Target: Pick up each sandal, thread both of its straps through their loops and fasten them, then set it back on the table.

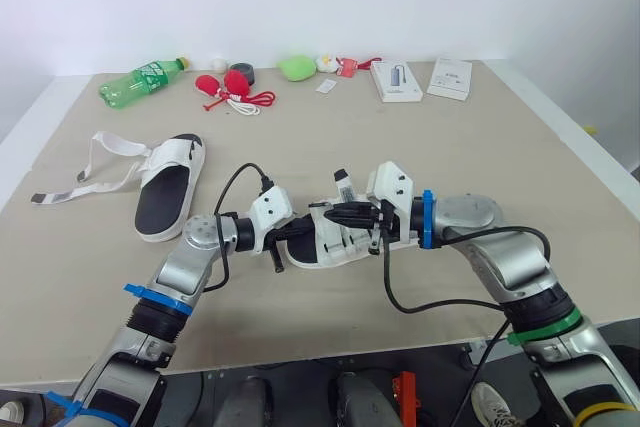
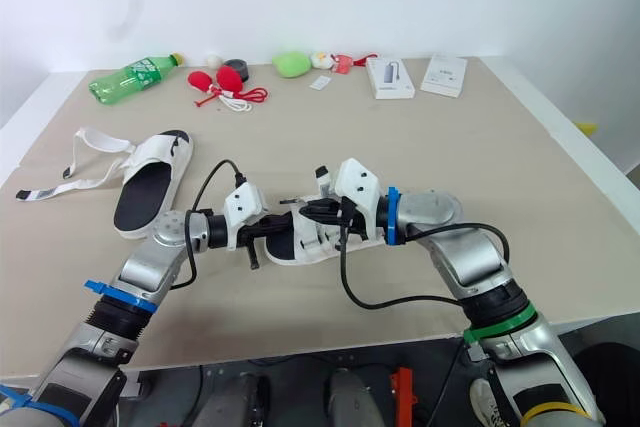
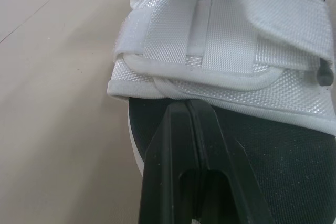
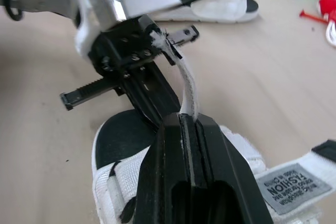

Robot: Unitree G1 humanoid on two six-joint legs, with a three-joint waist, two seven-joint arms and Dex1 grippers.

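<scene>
The near sandal [image 1: 325, 244] is parked on the counter [image 1: 420, 162] just right of the undone sandal [image 1: 168, 187], strap [image 4: 187, 85] clamped in the right tool [image 4: 187, 120], left tool [image 3: 188, 107] pinched together, so the strap's best kept taut and fed straight.

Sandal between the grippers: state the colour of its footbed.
The footbed is black, under white woven straps; left wrist view shows it best.

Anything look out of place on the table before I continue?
The second sandal lies unfastened at the robot's left, its long straps trailing loose across the table. The green bottle lies on its side at the far edge. Nothing spilled.
</scene>
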